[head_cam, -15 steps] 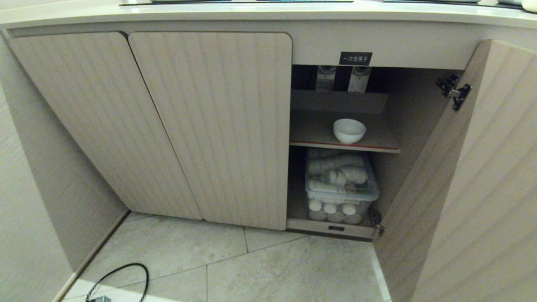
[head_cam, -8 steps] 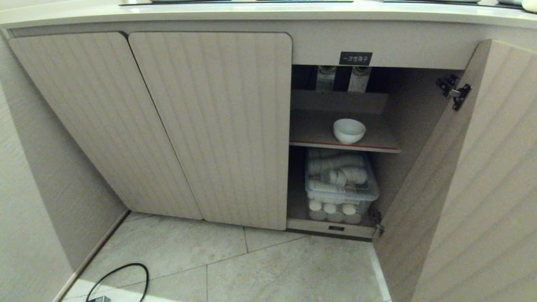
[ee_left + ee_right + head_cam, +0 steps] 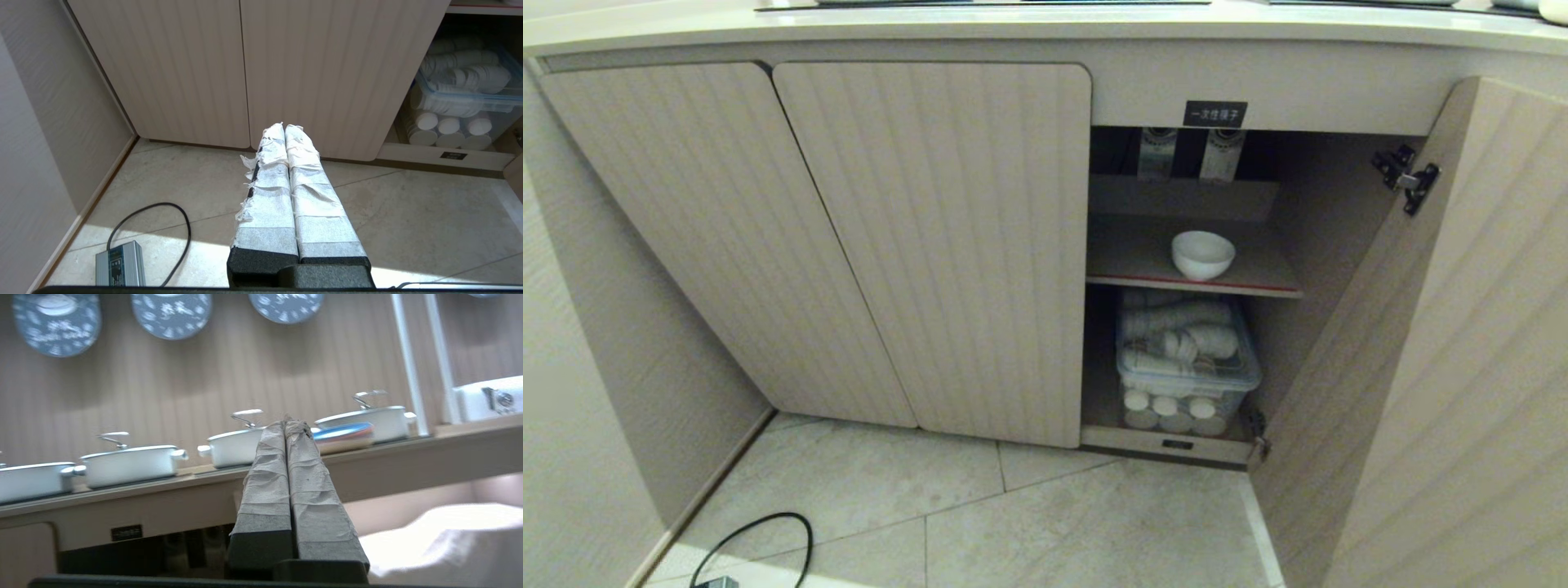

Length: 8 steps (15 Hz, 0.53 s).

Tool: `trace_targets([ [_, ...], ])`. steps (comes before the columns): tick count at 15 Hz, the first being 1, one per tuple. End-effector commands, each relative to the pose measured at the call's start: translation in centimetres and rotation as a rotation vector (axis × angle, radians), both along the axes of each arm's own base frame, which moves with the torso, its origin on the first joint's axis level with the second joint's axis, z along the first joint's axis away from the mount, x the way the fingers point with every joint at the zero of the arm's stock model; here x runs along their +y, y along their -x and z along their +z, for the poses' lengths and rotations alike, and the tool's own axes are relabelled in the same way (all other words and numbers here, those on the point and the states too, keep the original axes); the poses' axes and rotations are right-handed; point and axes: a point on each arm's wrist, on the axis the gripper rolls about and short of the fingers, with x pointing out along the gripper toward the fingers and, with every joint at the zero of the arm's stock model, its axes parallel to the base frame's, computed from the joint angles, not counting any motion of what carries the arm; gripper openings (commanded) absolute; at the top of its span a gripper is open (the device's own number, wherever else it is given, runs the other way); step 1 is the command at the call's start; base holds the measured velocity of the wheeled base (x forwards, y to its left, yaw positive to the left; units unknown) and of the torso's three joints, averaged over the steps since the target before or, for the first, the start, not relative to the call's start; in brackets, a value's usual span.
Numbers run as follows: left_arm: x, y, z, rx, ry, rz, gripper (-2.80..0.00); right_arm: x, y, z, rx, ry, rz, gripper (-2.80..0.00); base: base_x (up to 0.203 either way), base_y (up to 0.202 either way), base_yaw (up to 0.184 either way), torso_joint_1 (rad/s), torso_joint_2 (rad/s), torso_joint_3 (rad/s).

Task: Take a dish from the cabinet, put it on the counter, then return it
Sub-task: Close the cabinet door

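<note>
The task looks barely begun, or possibly already finished; the pictures alone cannot say which. The cabinet stands with its right door swung open, and the bowl sits upright on the red-edged shelf, with nothing touching it. Below it is a clear bin of stacked cups. No bowl shows on the table in the head view, though only its front edge is visible there. If the job is starting, every step is left: grasp, lift, set down, return. The right tool has its taped fingers pressed together and holds nothing; it points up toward the table edge, where lidded pots stand. The left tool is likewise closed and empty, hanging over the floor before the closed doors.
</note>
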Motion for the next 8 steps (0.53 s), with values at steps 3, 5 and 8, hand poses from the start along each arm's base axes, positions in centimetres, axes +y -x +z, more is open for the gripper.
trace_targets([
  [3, 0.0, 0.0, 0.0, 0.0, 0.0, 0.0, -2.8, -0.4, 0.5, 1.5, 0.054, -0.065, -0.054, -2.8, 0.0, 0.0, 0.0, 0.0, 0.0, 0.0],
  [5, 0.0, 0.0, 0.0, -0.001, 0.0, 0.0, -2.8, -0.5, 0.6, 2.1, 0.14, -0.087, -0.09, -2.8, 0.0, 0.0, 0.0, 0.0, 0.0, 0.0],
  [8, 0.0, 0.0, 0.0, 0.0, 0.0, 0.0, -2.8, -0.8, 1.1, 3.0, 0.211, -0.115, -0.129, -2.8, 0.0, 0.0, 0.0, 0.0, 0.0, 0.0],
])
